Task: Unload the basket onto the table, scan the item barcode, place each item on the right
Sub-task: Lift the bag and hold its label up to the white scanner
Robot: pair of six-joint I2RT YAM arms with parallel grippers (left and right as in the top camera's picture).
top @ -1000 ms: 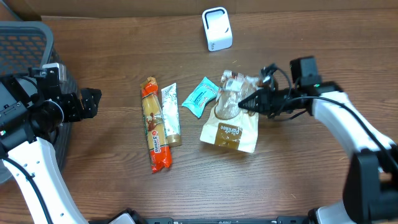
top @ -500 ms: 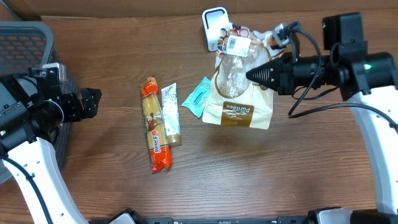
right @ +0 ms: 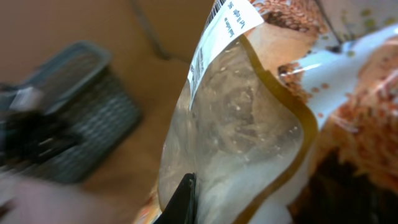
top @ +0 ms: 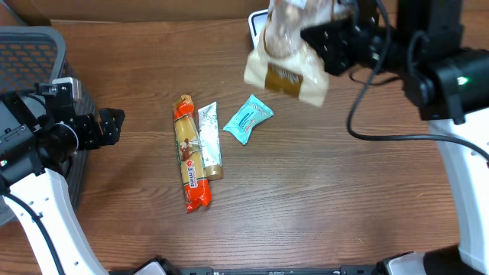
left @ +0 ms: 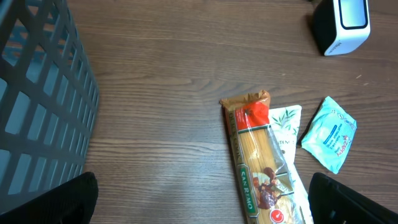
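My right gripper (top: 309,35) is shut on a snack bag (top: 286,67) with a clear window and a brown-and-gold label, held high in the air at the back of the table. The bag hangs in front of the white scanner (top: 256,18) and covers most of it. In the right wrist view the bag (right: 242,106) fills the right half or so of the frame, with a white barcode label (right: 227,25) at its top edge and one black finger (right: 183,202) pressed on it. My left gripper (top: 113,126) stands open at the far left, holding nothing (left: 202,208).
A dark mesh basket (top: 30,53) stands at the left edge, next to my left arm. On the wood lie a long pasta packet (top: 191,153), a white tube-like packet (top: 209,141) and a teal sachet (top: 247,118). The left wrist view shows the scanner (left: 345,25) unobstructed.
My right arm has lifted the bag off the table and carried it up and back, to over the scanner. The left arm has not moved.
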